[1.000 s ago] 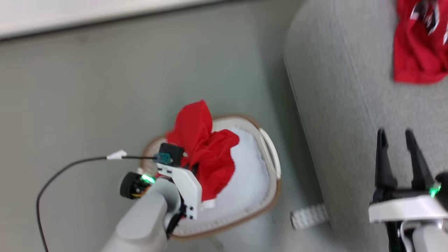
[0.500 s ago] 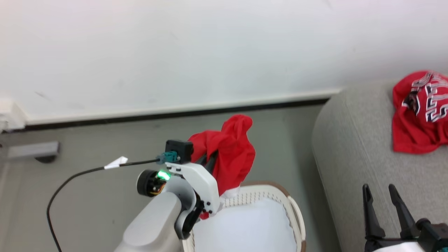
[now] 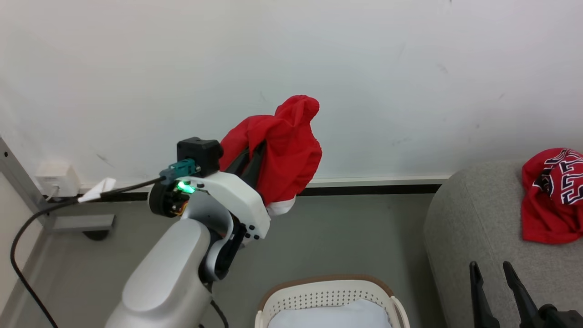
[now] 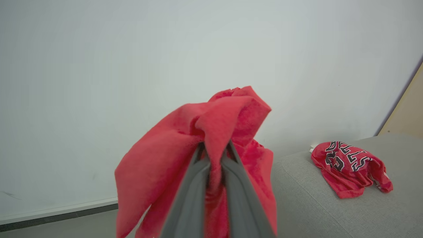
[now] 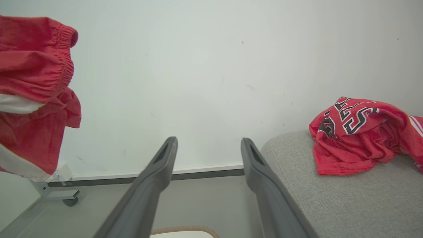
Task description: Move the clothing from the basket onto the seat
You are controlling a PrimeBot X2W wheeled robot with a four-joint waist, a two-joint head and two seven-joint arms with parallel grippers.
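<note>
grey sofa: red jersey (crumpled) | floor: cream basket

Shows a smooth silver-grey left forearm ending in a glossy white wrist shell dotted with small dark screws, beside a black round joint cap and a lit green lamp. Carries a black camera block with a teal plug and a black cable bearing a white tag. Ends, on both arms, in long, tapering dark grey fingers, slotted near the tips.
</note>
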